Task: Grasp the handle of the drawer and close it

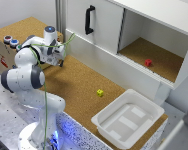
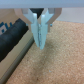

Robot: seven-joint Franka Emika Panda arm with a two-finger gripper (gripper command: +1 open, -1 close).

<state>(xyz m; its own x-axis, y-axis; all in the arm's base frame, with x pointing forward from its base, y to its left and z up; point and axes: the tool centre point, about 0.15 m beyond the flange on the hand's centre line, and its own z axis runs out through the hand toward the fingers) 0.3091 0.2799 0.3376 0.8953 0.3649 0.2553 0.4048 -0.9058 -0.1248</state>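
In the wrist view the black bar handle (image 2: 11, 36) runs along the drawer's light tan front panel (image 2: 15, 62). My gripper (image 2: 40, 47) is shut, its fingers (image 2: 37, 31) pressed together with nothing between them. It hangs just beside the handle, over the cork surface (image 2: 62, 57), and does not hold it. In the exterior view the gripper (image 1: 58, 61) points down next to the cork-topped box with coloured buttons (image 1: 10, 41). My arm hides the drawer front and handle there.
A large white cabinet (image 1: 101, 22) with a black vertical handle (image 1: 89, 20) stands behind; a red cube (image 1: 148, 62) lies in its cork-floored compartment. A yellow cube (image 1: 100, 92) lies on the cork table, and a white plastic tub (image 1: 126, 117) sits at the exterior view's lower right.
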